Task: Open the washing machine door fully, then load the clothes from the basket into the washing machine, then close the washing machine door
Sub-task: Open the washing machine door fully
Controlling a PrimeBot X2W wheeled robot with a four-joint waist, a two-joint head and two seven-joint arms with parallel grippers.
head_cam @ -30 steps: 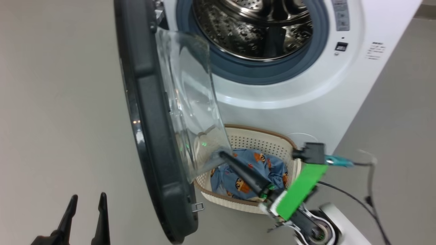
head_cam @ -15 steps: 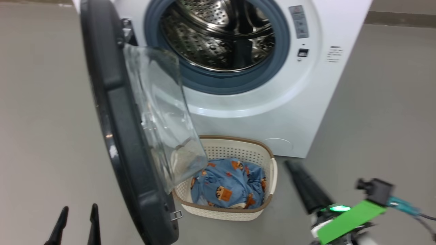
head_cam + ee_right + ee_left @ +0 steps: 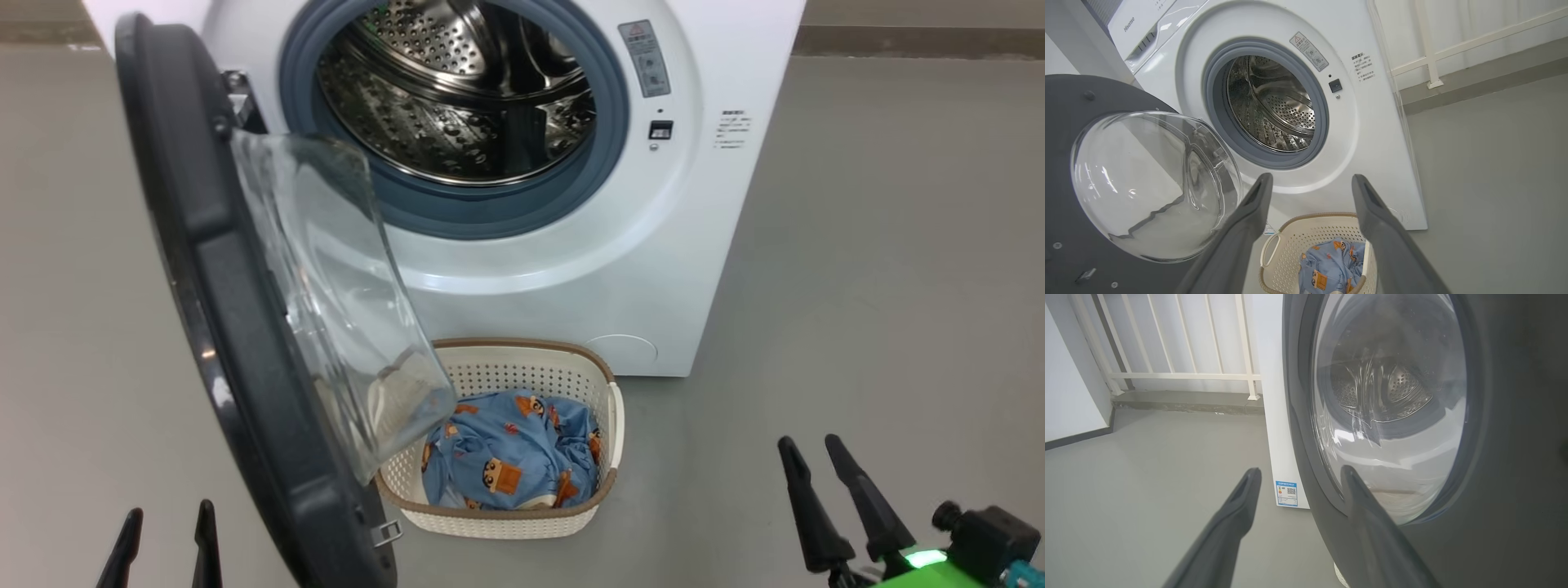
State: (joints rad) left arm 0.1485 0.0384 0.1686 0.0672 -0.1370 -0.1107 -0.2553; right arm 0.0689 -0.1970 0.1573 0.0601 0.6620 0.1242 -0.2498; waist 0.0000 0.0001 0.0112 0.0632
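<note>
White washing machine (image 3: pixel 718 212), one basket (image 3: pixel 522 371), one door (image 3: pixel 212 269)

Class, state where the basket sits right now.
Head view, lower centre: the basket sits on the floor in front of the washing machine, its left end screened by the open door.

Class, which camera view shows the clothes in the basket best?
The head view: the clothes lie nearly whole in the basket. The right wrist view catches a part, cut by the frame's bottom edge.

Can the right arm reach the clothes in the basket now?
Probably yes: the open right gripper faces the clothes over the basket's uncovered right side; the door's glass overhangs only the left end.
</note>
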